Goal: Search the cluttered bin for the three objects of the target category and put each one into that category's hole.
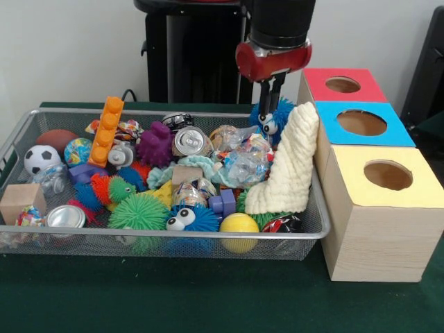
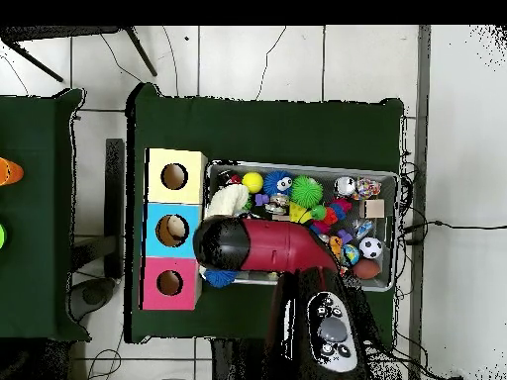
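The wire mesh bin (image 1: 21, 128) holds a heap of toys: spiky balls, cans, blocks and crinkled wrappers. It also shows in the overhead view (image 2: 388, 178). A wooden box row stands to its right with a red-topped hole (image 1: 343, 84), a blue-topped hole (image 1: 361, 123) and a yellow-topped hole (image 1: 388, 175). My gripper (image 1: 269, 104) hangs over the bin's far right corner, next to the red hole. It is shut and empty, just above a blue fuzzy toy with googly eyes (image 1: 272, 121). In the overhead view the arm hides the gripper; a bit of the blue toy (image 2: 220, 278) shows.
A cream knitted cloth (image 1: 288, 163) leans against the bin's right rim beside the boxes. An orange stud brick (image 1: 106, 130), a purple spiky toy (image 1: 156, 144), a silver can (image 1: 191, 141), a yellow ball (image 1: 238, 224) and a small soccer ball (image 1: 40, 158) lie in the bin.
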`<action>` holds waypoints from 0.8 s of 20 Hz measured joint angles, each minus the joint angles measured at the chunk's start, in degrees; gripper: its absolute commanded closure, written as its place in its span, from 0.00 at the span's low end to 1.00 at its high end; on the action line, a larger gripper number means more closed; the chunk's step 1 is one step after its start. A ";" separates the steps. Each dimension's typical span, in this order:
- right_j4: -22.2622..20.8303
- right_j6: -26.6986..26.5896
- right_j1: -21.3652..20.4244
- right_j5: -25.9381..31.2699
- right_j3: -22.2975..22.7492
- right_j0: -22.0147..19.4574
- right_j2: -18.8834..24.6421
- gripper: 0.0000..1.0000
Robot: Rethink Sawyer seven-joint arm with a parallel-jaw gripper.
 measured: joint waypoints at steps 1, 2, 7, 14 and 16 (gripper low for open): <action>-0.93 0.00 0.22 -0.76 -0.01 -1.12 0.98 1.00; -1.20 0.00 0.27 -0.98 0.00 -1.46 1.26 1.00; -3.26 0.00 0.22 -2.83 0.14 -4.95 4.15 1.00; -7.50 0.00 -1.08 -4.66 2.21 -12.38 8.29 1.00; -9.24 0.00 -1.28 -4.90 2.98 -14.06 8.74 1.00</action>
